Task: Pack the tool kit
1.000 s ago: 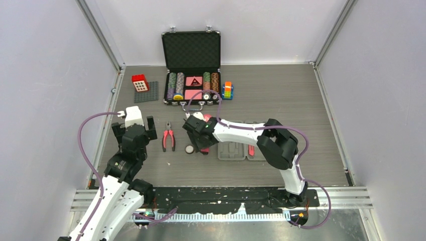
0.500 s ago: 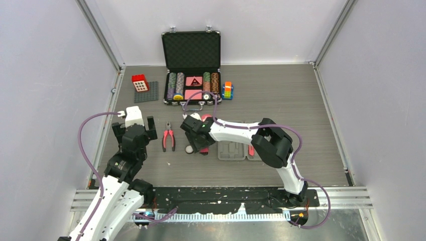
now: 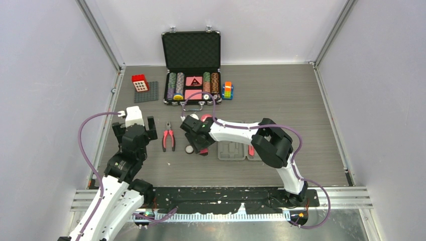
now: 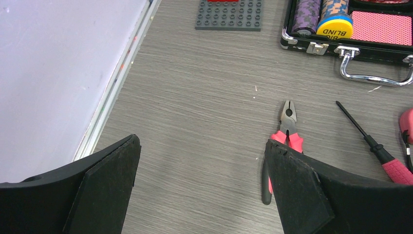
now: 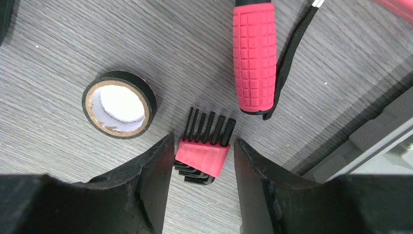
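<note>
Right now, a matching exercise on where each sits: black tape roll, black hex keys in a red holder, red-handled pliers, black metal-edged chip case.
1 black tape roll
2 hex keys
3 red-handled pliers
4 chip case

A lid up, at the back
B between the right gripper's fingers
C ahead of the open left gripper
D flat beside the hex keys

Pairs: 1-D, 2-B, 3-C, 4-A

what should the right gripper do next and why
Probably close the right gripper the last bit onto the hex key set: its fingers flank it on both sides with only slim gaps, so a small squeeze should secure it for lifting.
</note>
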Robot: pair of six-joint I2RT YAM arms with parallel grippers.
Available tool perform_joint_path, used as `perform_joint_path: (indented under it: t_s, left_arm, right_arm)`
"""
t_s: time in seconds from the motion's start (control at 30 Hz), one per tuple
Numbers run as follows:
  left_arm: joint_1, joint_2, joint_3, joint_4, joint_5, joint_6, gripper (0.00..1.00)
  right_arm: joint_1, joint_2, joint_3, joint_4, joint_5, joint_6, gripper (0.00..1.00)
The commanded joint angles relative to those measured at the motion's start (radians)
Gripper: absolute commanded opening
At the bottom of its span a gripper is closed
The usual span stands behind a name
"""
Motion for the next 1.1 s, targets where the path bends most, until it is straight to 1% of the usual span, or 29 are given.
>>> perform_joint_path:
  t_s: [0.0, 0.27, 0.33, 0.47, 0.6, 0.9, 0.97, 1.07]
  left_arm:
    - [0.004, -0.005, -0.003, 0.056, 0.008, 0.003, 1.0]
    - [0.004, -0.005, -0.004, 0.056, 0.013, 0.004, 0.99]
    - [0.004, -0.005, -0.003, 0.057, 0.014, 0.006, 1.0]
    - [0.004, -0.007, -0.004, 0.057, 0.017, 0.005, 1.0]
    - [0.004, -0.008, -0.003, 0.057, 0.021, 0.005, 0.99]
    - [0.004, -0.01, -0.009, 0.068, 0.055, 0.017, 0.99]
    - [0.004, -0.009, -0.008, 0.07, 0.055, 0.018, 0.99]
    - [0.004, -0.008, -0.01, 0.075, 0.058, 0.02, 0.99]
  right_arm:
    - [0.008, -0.017, 0.019, -0.088, 0.022, 0.011, 0.53]
    - [0.009, -0.002, 0.04, -0.126, 0.003, 0.033, 0.52]
    - [0.009, -0.005, 0.044, -0.126, -0.018, 0.032, 0.49]
    - [0.011, -0.031, 0.065, -0.133, -0.022, 0.026, 0.35]
    - [0.011, -0.062, 0.093, -0.15, 0.003, 0.012, 0.3]
    - [-0.009, -0.194, 0.134, -0.206, 0.024, -0.021, 0.29]
    - [-0.035, -0.245, 0.107, -0.216, 0.037, -0.018, 0.29]
    - [-0.098, -0.323, 0.013, -0.22, 0.066, -0.011, 0.29]
